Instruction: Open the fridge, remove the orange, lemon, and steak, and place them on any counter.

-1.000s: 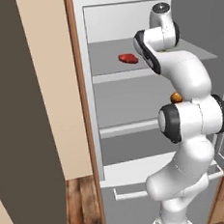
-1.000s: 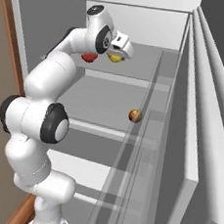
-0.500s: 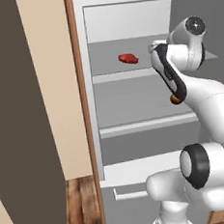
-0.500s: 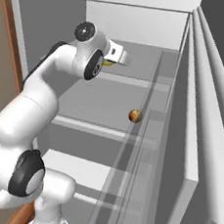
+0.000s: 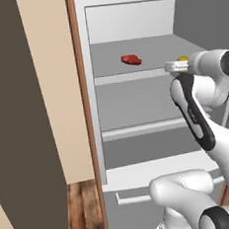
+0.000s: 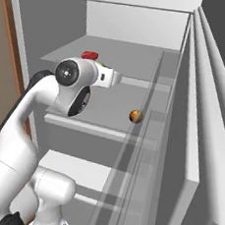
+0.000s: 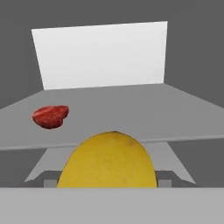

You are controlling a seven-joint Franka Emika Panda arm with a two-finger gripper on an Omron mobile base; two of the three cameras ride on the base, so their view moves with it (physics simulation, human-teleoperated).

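The fridge (image 5: 128, 26) stands open, its grey shelves bare to both base views. The red steak (image 5: 131, 60) (image 6: 90, 55) (image 7: 50, 116) lies on the upper shelf, left of the hand. My gripper (image 5: 172, 66) (image 6: 119, 78) hovers at that shelf's front right edge, shut on the yellow lemon (image 5: 182, 59) (image 7: 107, 161), which looms large at the bottom of the hand view. The orange (image 6: 135, 116) rests on the middle shelf near the door side; my arm hides it in the left base view. The counter is out of view.
The open fridge door (image 6: 200, 144) with its clear shelf rails (image 6: 148, 138) runs along the right. A brown cabinet side (image 5: 79, 90) borders the fridge on the left. A wide drawer (image 5: 129, 199) sits at the fridge's bottom, wood floor (image 5: 84, 213) beside it.
The hand has drawn back from deep over the upper shelf toward its front right edge, carrying the lemon. The elbow swung right. Steak and orange stayed put.
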